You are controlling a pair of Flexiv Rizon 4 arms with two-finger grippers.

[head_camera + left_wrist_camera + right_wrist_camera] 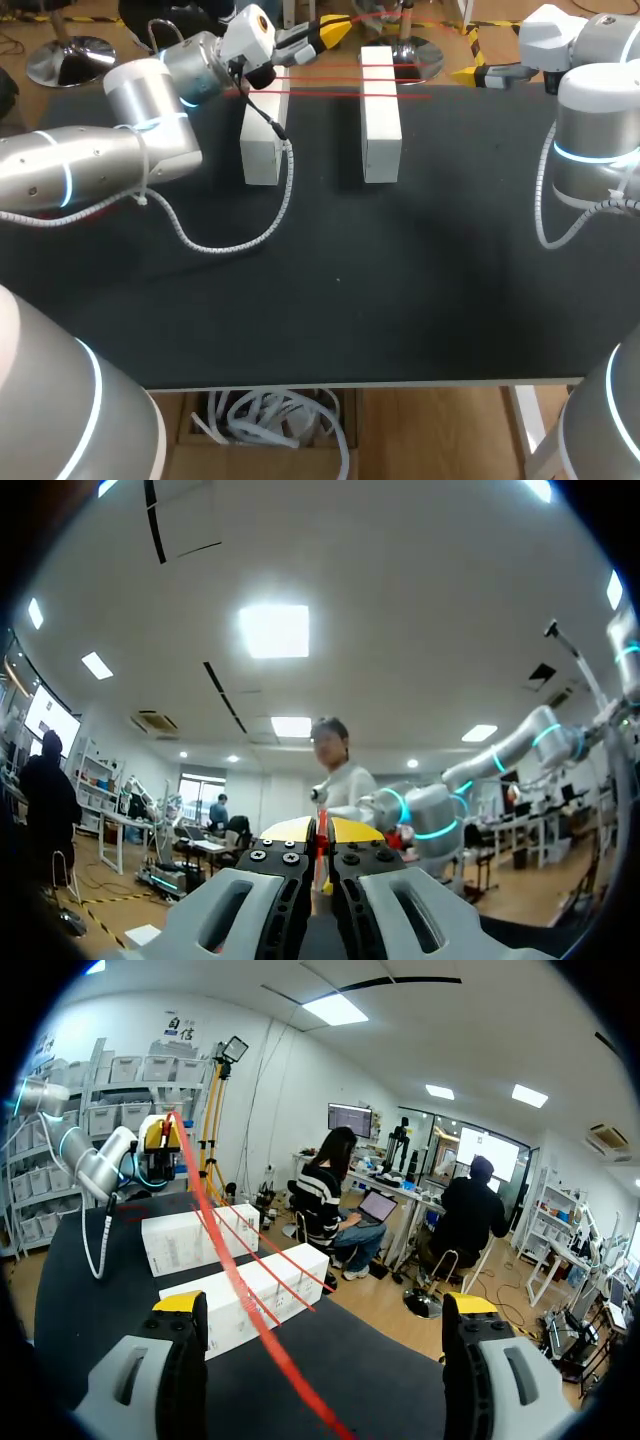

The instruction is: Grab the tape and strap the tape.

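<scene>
Black table (330, 300), two white blocks (264, 140) – left gripper (335, 33) pinches a red tape (325, 80) in the air, other red strips lie across them; right gripper (325, 1305) spread wide.

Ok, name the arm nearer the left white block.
Left. The left arm overhangs the left white block at its far end; the right arm sits past the other block.

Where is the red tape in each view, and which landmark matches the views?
Head view: red tape running through the air from the left gripper toward the right one, at the table's far end.
Left wrist view: pinched between the left gripper and its yellow tips.
Right wrist view: passing between the right gripper and its open fingers.
Landmark: the left gripper holding it, in all three.
</scene>
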